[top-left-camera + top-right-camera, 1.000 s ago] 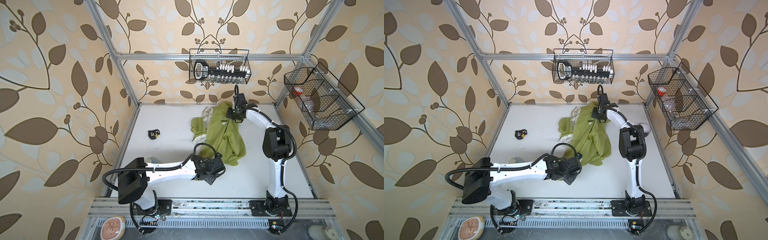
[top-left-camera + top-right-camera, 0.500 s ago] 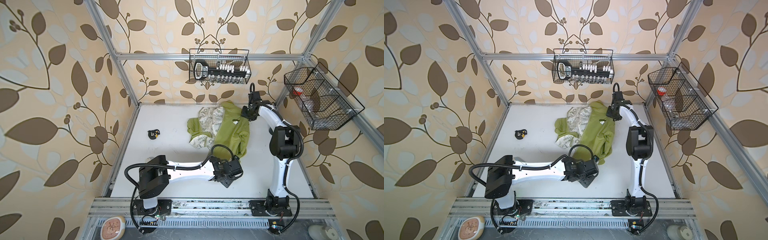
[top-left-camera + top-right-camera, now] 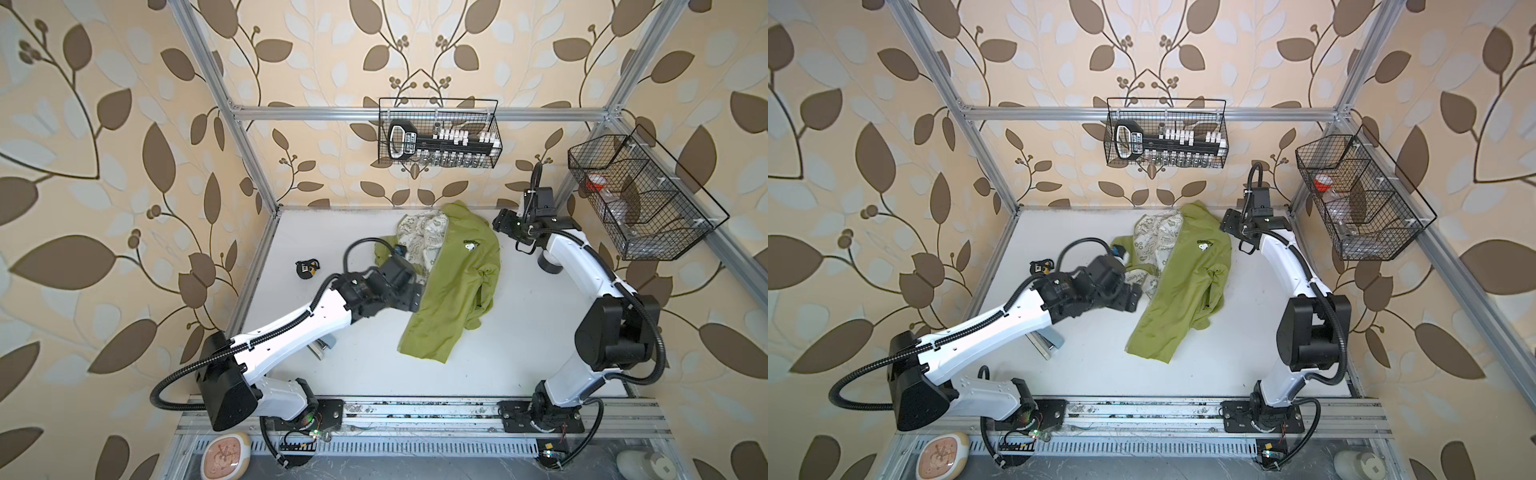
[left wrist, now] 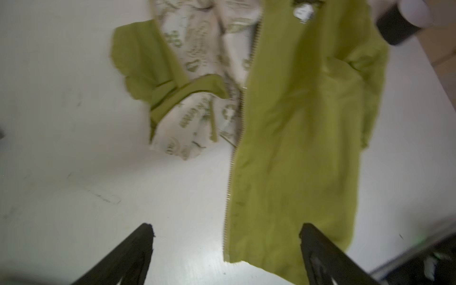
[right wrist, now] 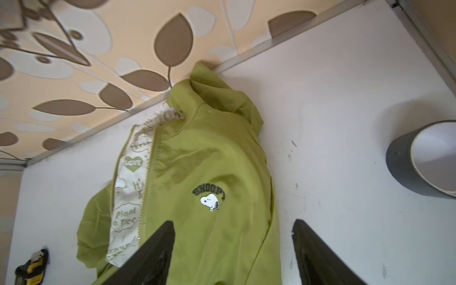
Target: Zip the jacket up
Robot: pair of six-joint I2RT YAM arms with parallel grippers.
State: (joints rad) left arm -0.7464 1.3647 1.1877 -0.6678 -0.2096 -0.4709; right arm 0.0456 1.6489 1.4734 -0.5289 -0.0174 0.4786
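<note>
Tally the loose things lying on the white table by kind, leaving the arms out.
Green jacket: 1
Grey roll: 1
Small black-and-yellow item: 1
Silvery piece, partly hidden: 1
Total: 4

jacket [image 3: 453,291]: thin matt cloth | table [image 3: 519,332]: smooth matt white | wire basket [image 3: 665,243]: black, probably metal

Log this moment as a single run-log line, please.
jacket: unzipped, on table | left fingers: open, empty | right fingers: open, empty
</note>
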